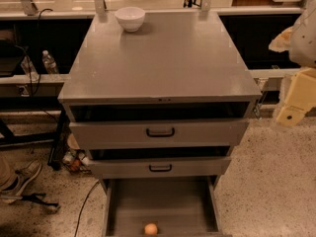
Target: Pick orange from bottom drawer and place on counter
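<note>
Beside counter [163,58] | hovering at right: gripper [295,100], open and empty | sitting far down-left in bottom drawer [163,201]: orange [151,228]

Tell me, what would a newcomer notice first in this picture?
The bottom drawer stands pulled open at the lower middle, with the small orange on its grey floor, near the front. A white bowl sits at the far edge of the counter, left of centre. The cream gripper hangs at the right edge, beyond the counter's front corner, far from the orange.
</note>
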